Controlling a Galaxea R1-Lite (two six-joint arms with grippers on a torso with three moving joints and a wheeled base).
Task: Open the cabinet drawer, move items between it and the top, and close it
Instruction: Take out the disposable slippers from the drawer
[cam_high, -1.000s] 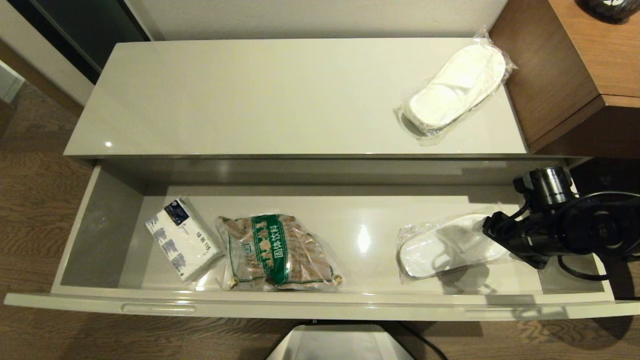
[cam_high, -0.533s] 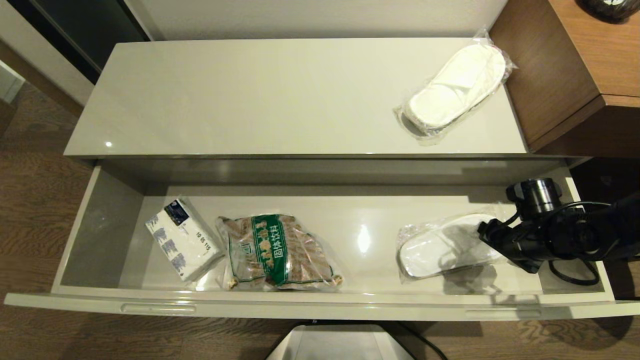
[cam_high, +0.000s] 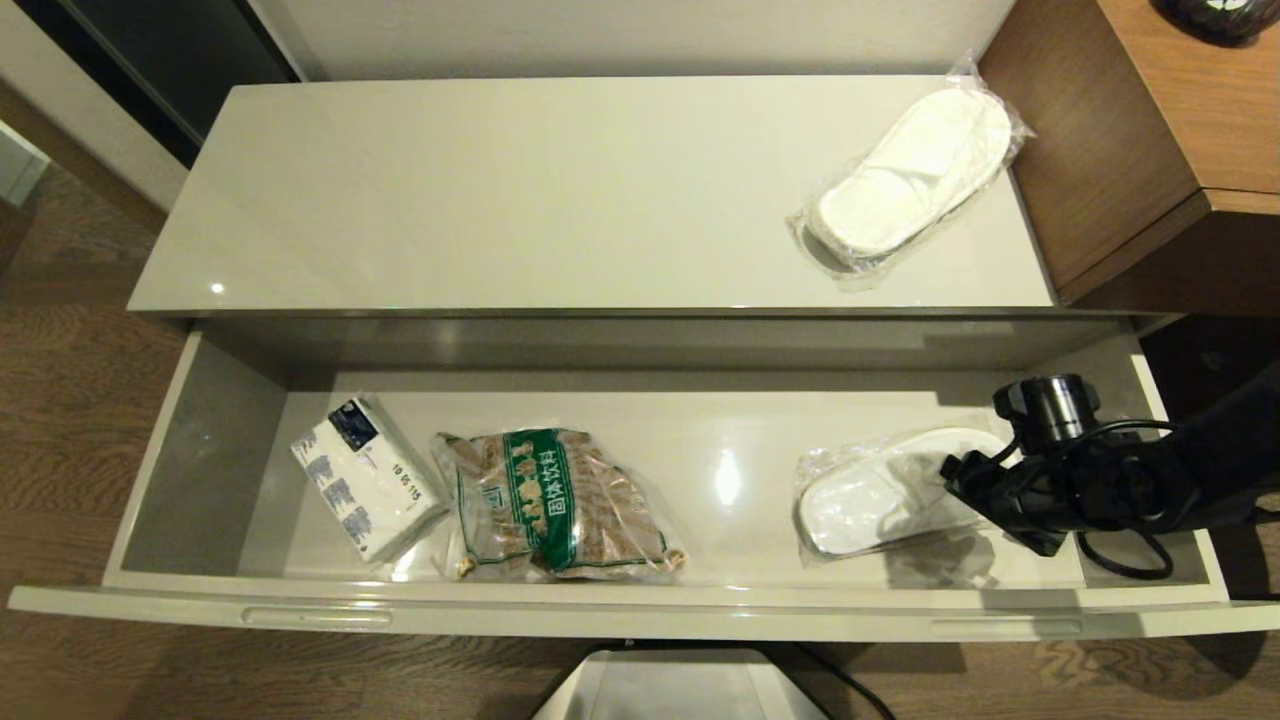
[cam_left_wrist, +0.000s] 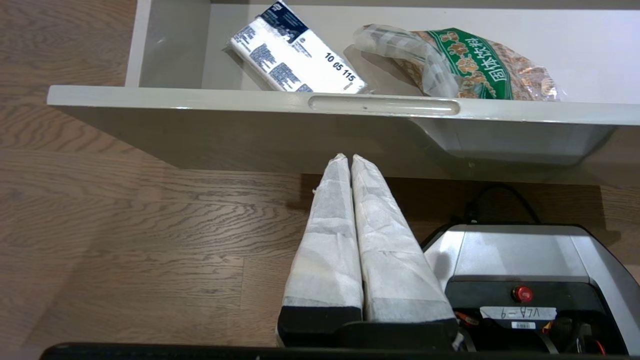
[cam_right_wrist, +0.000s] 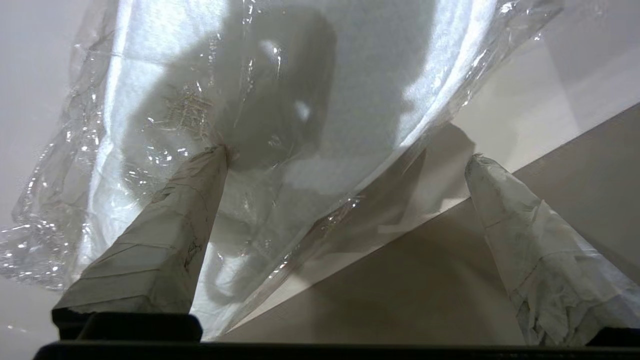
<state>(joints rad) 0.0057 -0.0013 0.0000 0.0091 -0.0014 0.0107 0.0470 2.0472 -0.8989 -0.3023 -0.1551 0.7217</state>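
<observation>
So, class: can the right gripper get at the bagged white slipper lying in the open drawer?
Probably yes: the right gripper is open right at the bagged white slipper in the cream-white drawer, nothing between them.

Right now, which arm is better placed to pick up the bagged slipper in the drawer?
Right. The right gripper is open at the heel end of the bagged slipper in the drawer, one finger against the plastic. The left gripper is shut, parked below the drawer front.

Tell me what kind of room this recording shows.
Probably a hotel guest room: bagged disposable slippers lie on a glossy low cabinet, a wood-grain desk adjoins it, and the open drawer holds a tissue pack.
</observation>
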